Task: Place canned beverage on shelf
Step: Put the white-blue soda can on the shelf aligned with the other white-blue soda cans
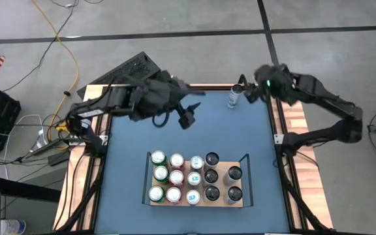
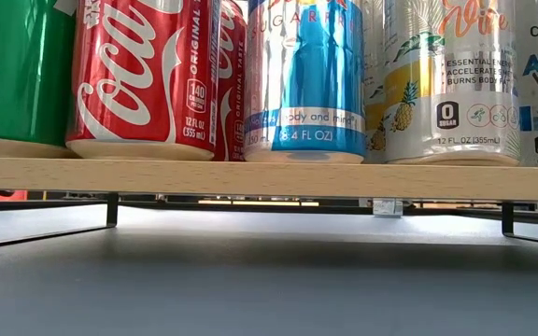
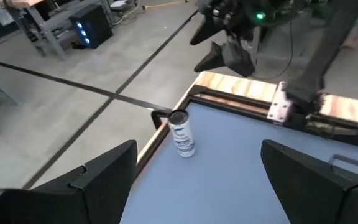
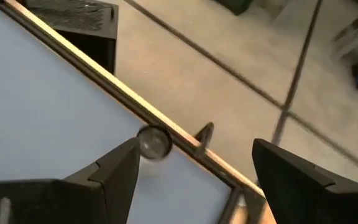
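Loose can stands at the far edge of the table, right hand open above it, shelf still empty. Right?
Not quite: the shelf is not empty. The high view shows it nearly filled with rows of cans. The rest stands: the loose can is upright at the far edge, with the open right hand above it.

Shelf [image 1: 196, 203] w/ cans [image 1: 176, 177] on blue table [image 1: 175, 140].

Looks like a robotics lab: bare grey concrete floor [image 1: 194, 46], loose yellow cable [image 1: 68, 49] trailing across it, black box [image 1: 124, 70] beside the blue-topped table [image 1: 126, 147].
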